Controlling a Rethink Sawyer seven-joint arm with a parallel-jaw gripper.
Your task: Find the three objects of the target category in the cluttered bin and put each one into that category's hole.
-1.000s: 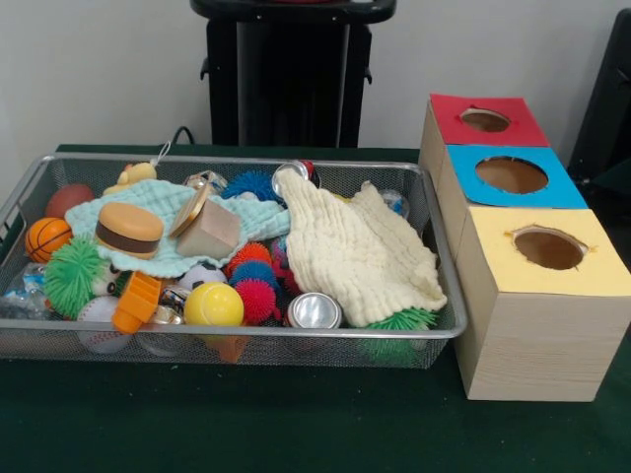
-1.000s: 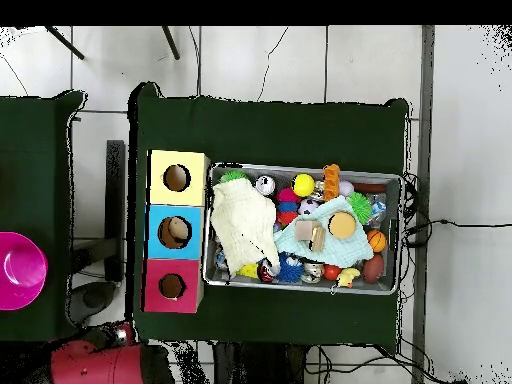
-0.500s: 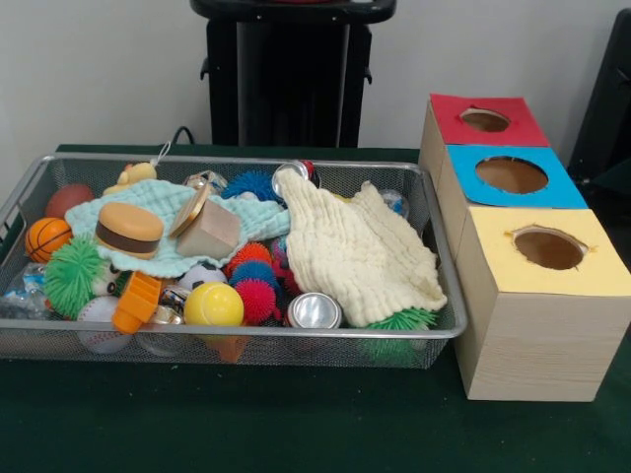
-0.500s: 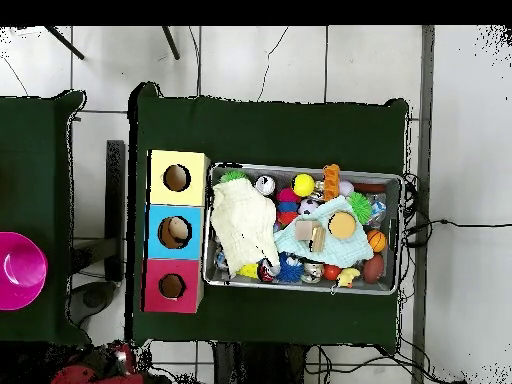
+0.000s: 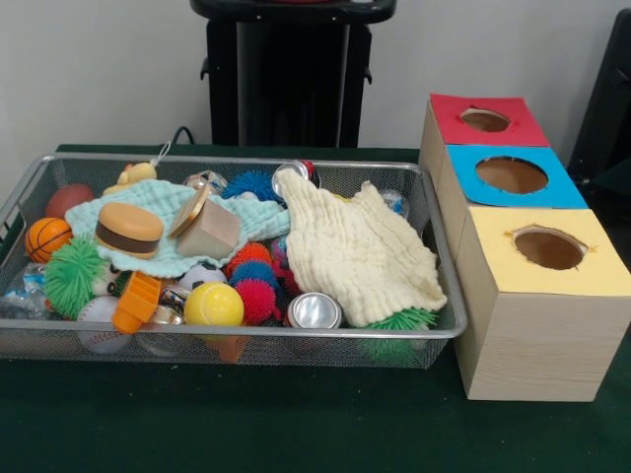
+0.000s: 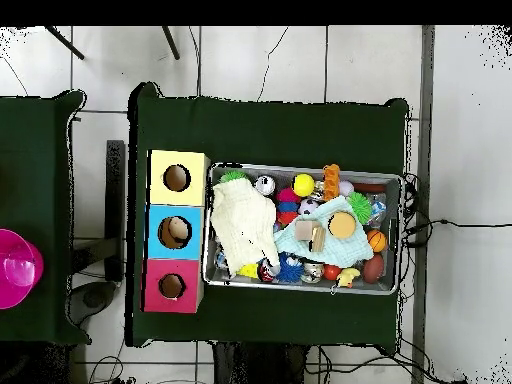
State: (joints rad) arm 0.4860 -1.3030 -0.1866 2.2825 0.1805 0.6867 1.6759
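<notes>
The cluttered bin [image 5: 237,340] is a wide wire-mesh tray on the green table, and it also shows in the overhead view [image 6: 305,291]. It holds a cream cloth [image 5: 360,251], a mint cloth [image 5: 158,207], a toy burger [image 5: 129,230], a wooden block [image 5: 210,235], a yellow ball [image 5: 214,304], a small basketball [image 5: 47,237], a green spiky ball [image 5: 73,273], red and pink spiky balls [image 5: 258,296] and a silver can [image 5: 315,311]. Beside the bin stand three wooden boxes with holes, topped red [image 5: 454,108], blue [image 5: 567,192] and yellow [image 5: 493,232]. The gripper is in neither view.
The robot's black pedestal [image 5: 286,69] stands behind the bin. In the overhead view a pink bowl [image 6: 18,268] sits on a second green table at the left. Cables lie on the floor at the right of the table.
The red arm at the bottom left of the overhead view has drawn back out of the picture. The bin's contents and the boxes have not moved.
</notes>
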